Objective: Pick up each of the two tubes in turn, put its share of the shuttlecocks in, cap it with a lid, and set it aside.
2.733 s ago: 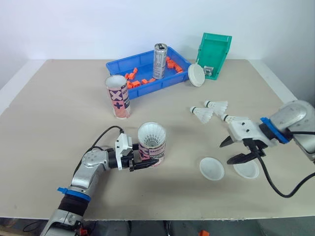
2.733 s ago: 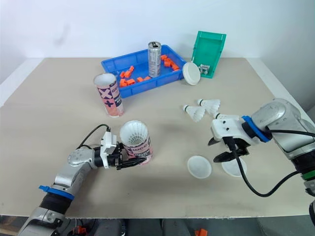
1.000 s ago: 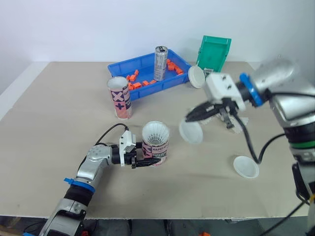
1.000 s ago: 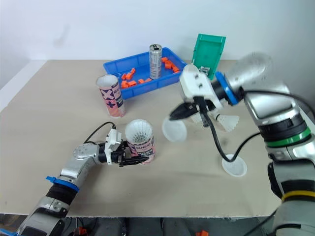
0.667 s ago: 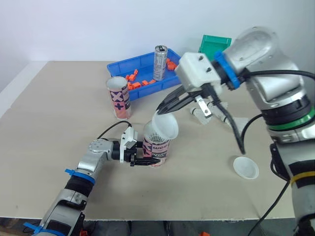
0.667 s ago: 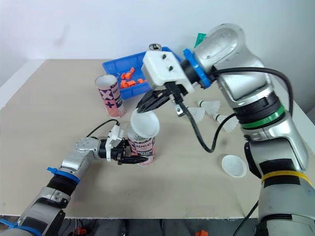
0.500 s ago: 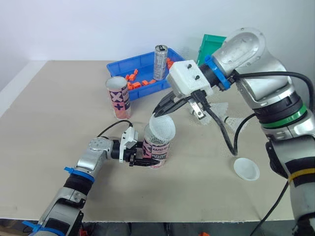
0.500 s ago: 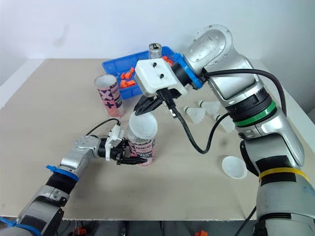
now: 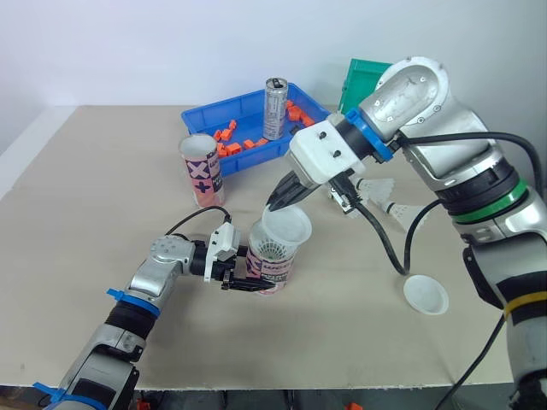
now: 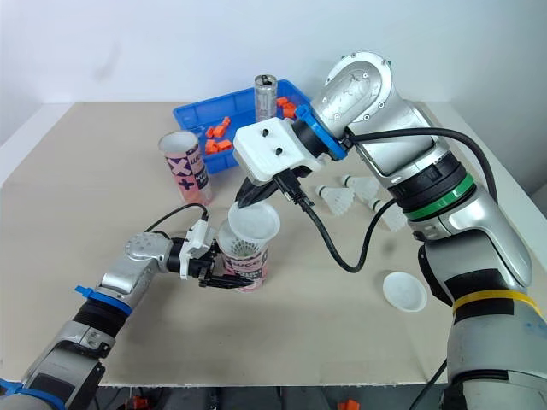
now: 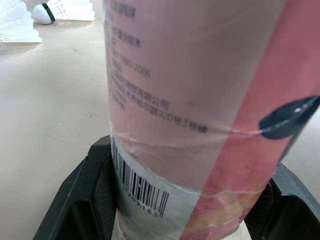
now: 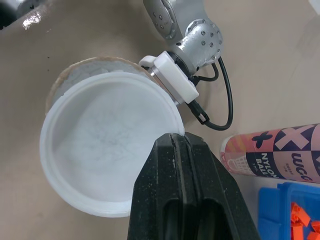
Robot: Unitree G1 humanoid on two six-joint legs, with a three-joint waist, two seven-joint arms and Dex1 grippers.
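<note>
Left gripper: clamped on the base of the pink cardboard tube
Right gripper: pinching the rim of the round white plastic lid; lid just beneath it, off-centre over the tube
Risk: crooked seating; pressing could tip the tube

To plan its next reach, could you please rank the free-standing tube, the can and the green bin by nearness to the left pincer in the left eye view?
From the left pincer, gripping the near tube:
1. Free-standing tube, just behind, slightly left.
2. Can, farther back in the blue tray.
3. Green bin, far back right.
</note>
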